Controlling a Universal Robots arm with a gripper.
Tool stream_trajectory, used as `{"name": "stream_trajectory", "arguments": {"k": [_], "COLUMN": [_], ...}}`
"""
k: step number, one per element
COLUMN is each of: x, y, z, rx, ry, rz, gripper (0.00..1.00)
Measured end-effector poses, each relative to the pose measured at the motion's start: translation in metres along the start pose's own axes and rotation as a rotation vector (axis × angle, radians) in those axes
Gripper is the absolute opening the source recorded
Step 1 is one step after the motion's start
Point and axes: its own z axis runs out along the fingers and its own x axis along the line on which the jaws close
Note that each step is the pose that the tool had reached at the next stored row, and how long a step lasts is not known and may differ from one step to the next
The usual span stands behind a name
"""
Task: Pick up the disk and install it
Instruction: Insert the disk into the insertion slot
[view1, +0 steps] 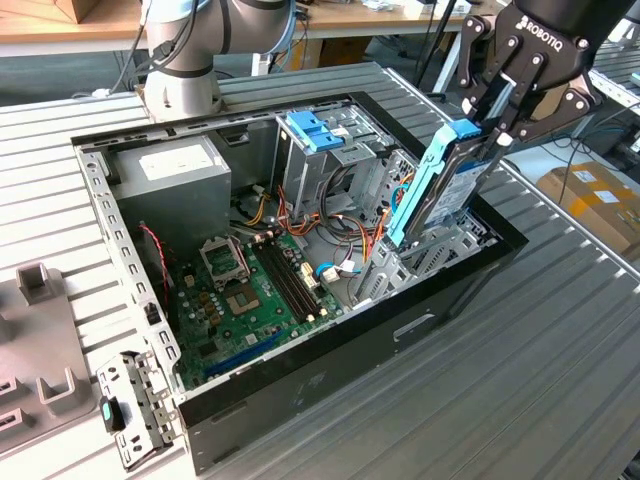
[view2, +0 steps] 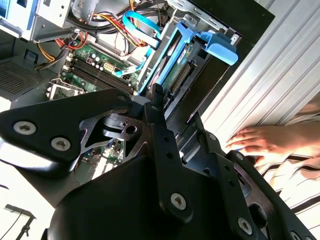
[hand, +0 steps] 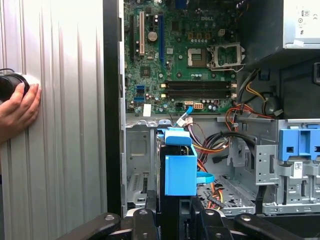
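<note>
The pincer (view1: 492, 122) clenches the disk (view1: 447, 185) by its top; it hangs tilted over the drive bay (view1: 440, 258) at the end of the case (view1: 330, 395) on the exterior view's right. Best keep it square to the bay, clear of the cables (view1: 345, 225).

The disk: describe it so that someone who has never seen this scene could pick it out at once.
Find the open computer case. At its end on the exterior view's right, the pincer grips the disk, tilted on edge over the drive bay. It is a flat silver-grey slab in a light-blue rail, unlike the darker blue latch nearby.
</note>
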Motion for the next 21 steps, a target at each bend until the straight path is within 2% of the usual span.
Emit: {"name": "stream_trajectory", "arguments": {"k": [21], "x": [0.0002], "y": [0.0001], "z": [0.0048], "rx": [0.0], "ry": [0.0], "rz": [0.0], "gripper": [0.35]}}
